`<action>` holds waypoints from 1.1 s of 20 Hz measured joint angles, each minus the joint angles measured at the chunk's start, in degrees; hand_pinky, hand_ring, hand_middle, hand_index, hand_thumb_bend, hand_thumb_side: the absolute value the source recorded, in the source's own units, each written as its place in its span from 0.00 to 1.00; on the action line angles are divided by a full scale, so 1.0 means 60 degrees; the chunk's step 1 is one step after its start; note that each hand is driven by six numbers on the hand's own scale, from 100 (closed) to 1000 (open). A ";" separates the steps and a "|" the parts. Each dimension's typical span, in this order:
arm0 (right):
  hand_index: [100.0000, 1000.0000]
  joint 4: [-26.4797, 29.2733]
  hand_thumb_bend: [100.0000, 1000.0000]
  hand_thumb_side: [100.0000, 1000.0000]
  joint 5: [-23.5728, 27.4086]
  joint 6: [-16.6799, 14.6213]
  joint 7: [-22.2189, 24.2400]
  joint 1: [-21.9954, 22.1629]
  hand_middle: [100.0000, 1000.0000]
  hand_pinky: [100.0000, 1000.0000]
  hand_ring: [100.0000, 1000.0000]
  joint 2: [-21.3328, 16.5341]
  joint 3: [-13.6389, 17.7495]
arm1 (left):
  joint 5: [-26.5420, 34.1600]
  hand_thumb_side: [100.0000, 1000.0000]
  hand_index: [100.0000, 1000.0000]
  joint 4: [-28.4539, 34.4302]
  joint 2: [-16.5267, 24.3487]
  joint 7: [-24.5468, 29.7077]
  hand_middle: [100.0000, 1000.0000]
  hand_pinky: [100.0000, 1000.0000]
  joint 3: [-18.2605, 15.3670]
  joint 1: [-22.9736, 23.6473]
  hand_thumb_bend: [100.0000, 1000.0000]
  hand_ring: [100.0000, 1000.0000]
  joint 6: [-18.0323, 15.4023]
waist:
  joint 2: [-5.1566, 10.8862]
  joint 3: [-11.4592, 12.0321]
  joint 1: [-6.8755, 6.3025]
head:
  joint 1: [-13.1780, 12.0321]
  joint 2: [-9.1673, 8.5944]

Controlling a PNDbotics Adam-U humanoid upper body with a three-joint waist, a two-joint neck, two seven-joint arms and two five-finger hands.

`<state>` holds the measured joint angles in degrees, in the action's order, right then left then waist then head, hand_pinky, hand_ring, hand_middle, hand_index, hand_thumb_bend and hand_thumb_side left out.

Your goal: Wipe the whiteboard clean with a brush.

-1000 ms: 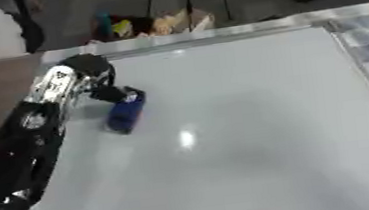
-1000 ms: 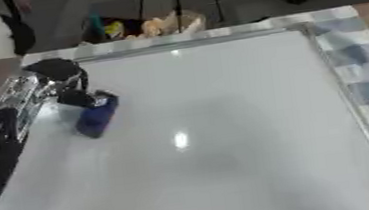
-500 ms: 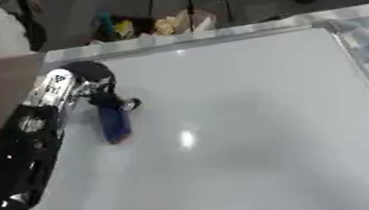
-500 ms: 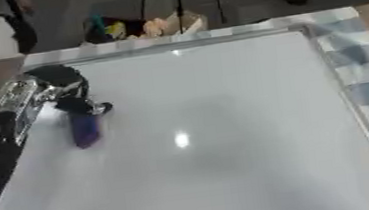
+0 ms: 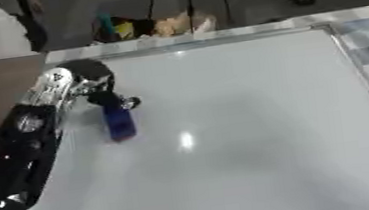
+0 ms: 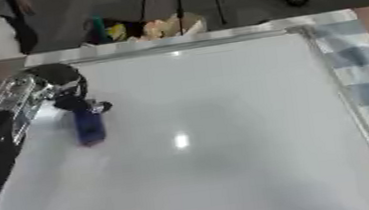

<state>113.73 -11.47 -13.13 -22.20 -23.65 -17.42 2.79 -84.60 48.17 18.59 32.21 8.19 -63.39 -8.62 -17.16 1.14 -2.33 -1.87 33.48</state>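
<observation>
- Both views are softly blurred throughout; no edge is rendered crisply.
- The whiteboard (image 5: 253, 134) is evenly and brightly lit, and a small white glare spot (image 5: 185, 140) is seen on it, below and to the right of the left hand (image 5: 88, 81).
- A thinner streak of reflected light is seen along the board's far edge, beyond the hand.
- A faint grey shadow is cast on the board just beside the hand and the blue brush (image 5: 119, 122).
- The floor beyond the counter is dimmer and more smeared.
- The dark arm is shown with little detail, apart from bright glints on its silver parts.
</observation>
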 measured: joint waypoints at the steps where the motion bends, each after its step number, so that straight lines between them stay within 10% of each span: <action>1: 0.76 0.0000 0.00 0.85 0.0001 0.0000 0.0000 0.0000 0.63 0.75 0.84 0.0000 0.0000 | -0.0131 1.00 0.67 -0.0038 0.0000 -0.0020 0.45 0.31 0.0000 0.0009 0.43 0.47 0.0014 | 0.0009 0.0000 0.0000 | -0.0002 0.0000; 7: 0.76 0.0000 0.00 0.85 0.0005 0.0000 -0.0001 0.0003 0.63 0.75 0.84 0.0001 0.0001 | -0.0431 1.00 0.79 -0.0152 0.0004 -0.0181 0.47 0.29 0.0000 0.0078 0.57 0.49 -0.0292 | 0.0025 0.0018 0.0000 | -0.0004 0.0000; 13: 0.76 0.0000 0.00 0.85 0.0004 0.0021 -0.0025 0.0070 0.63 0.75 0.84 0.0001 0.0028 | 0.1573 1.00 0.86 0.0739 0.0356 0.0361 0.57 0.34 -0.0010 0.0275 0.24 0.62 -0.1141 | 0.0025 0.0062 -0.0037 | 0.0149 -0.0003; 19: 0.76 0.0000 0.00 0.85 -0.0005 0.0045 -0.0050 0.0074 0.63 0.75 0.84 -0.0001 0.0057 | 0.3598 1.00 0.86 0.1923 0.0945 0.1390 0.57 0.34 0.0006 0.0412 0.24 0.62 -0.1349 | 0.0025 0.0079 -0.0055 | 0.0335 -0.0055; 20: 0.76 0.0000 0.00 0.85 -0.0006 0.0045 -0.0050 0.0074 0.62 0.75 0.84 -0.0001 0.0057 | 0.3732 1.00 0.90 0.2025 0.0977 0.1505 0.69 0.46 0.0010 0.0421 0.00 0.73 -0.1322 | 0.0023 0.0080 -0.0054 | 0.0350 -0.0061; 22: 0.76 0.0000 0.00 0.85 -0.0009 0.0047 -0.0051 0.0074 0.62 0.75 0.84 -0.0003 0.0059 | 0.3968 1.00 0.90 0.2178 0.1096 0.1680 0.69 0.45 0.0037 0.0584 0.00 0.73 -0.1359 | 0.0004 0.0077 -0.0047 | 0.0452 -0.0123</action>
<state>113.73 -11.52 -12.85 -22.51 -23.20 -17.43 3.15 -60.79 61.24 25.17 42.29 8.41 -59.89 -16.78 -17.14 1.60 -2.61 0.84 32.74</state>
